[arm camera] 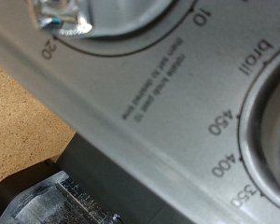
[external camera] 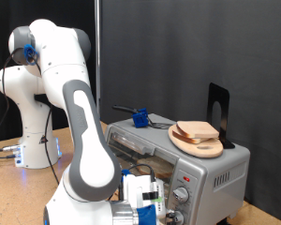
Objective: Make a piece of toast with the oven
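Two pieces of toast [external camera: 198,131] lie stacked on a round wooden plate [external camera: 193,144] on top of the oven [external camera: 212,178], towards the exterior view's right, up and to the right of the gripper [external camera: 148,201]. At the exterior view's left the white arm [external camera: 77,122] bends down from its base, and its hand drops to the picture's bottom edge in front of the oven's knobs [external camera: 181,194]. The gripper is partly cut off there, and whether its fingers are spread or pressed together cannot be told. Much of the oven's front is hidden behind the arm. On the oven's top, left of the plate, sits a small blue object [external camera: 139,118] beside a dark utensil too small to make out; behind the plate stands a black bracket [external camera: 218,114].

In the wrist view the camera is close against the oven's grey control panel [arm camera: 131,79]: parts of two dials show, cut off by the frame, with printed markings 10, 20, broil, 450, 400 and 350. A shiny blurred knob tip [arm camera: 63,16] shows at one dial. The small print between the dials reads "rotate knob past 10 then set to desired time". A strip of wooden table [arm camera: 19,121] shows beside the panel.
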